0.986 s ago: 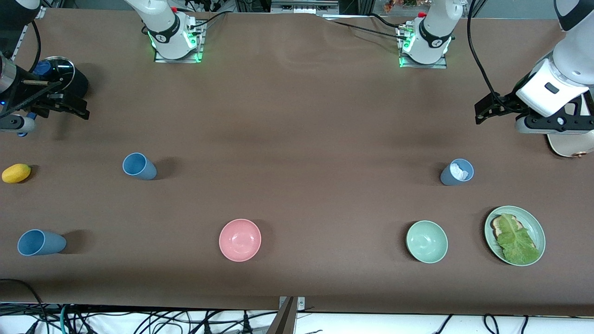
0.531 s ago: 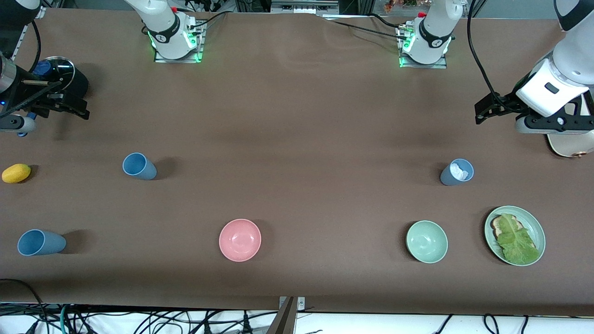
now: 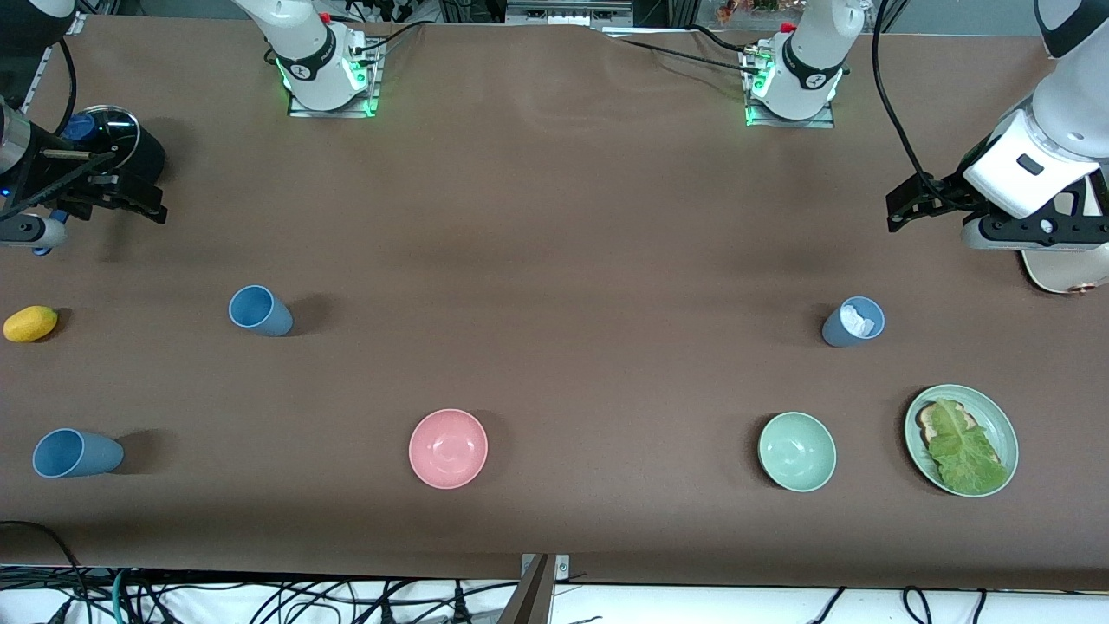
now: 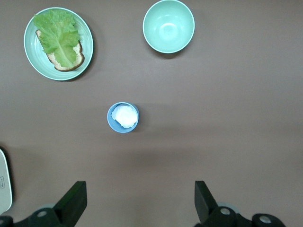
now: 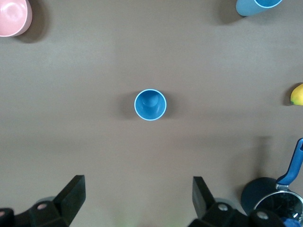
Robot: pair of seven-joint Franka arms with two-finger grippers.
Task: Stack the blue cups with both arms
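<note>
- My left hand hangs over the brown worktop at the left arm's end, fingers spread wide and holding nothing; its wrist view shows both fingertips with bare cloth between them.
- My right hand hangs over the right arm's end, likewise wide open and empty.
- A greyer blue cup with something white inside stands upright toward the left arm's end, farther from the front camera than the pale green bowl and the green plate of lettuce on toast.
- A second blue cup stands upright toward the right arm's end; a third blue cup stands nearer the front camera, well apart from it.
- A pink bowl sits mid-worktop; a yellow fruit sits at the right arm's edge.
</note>
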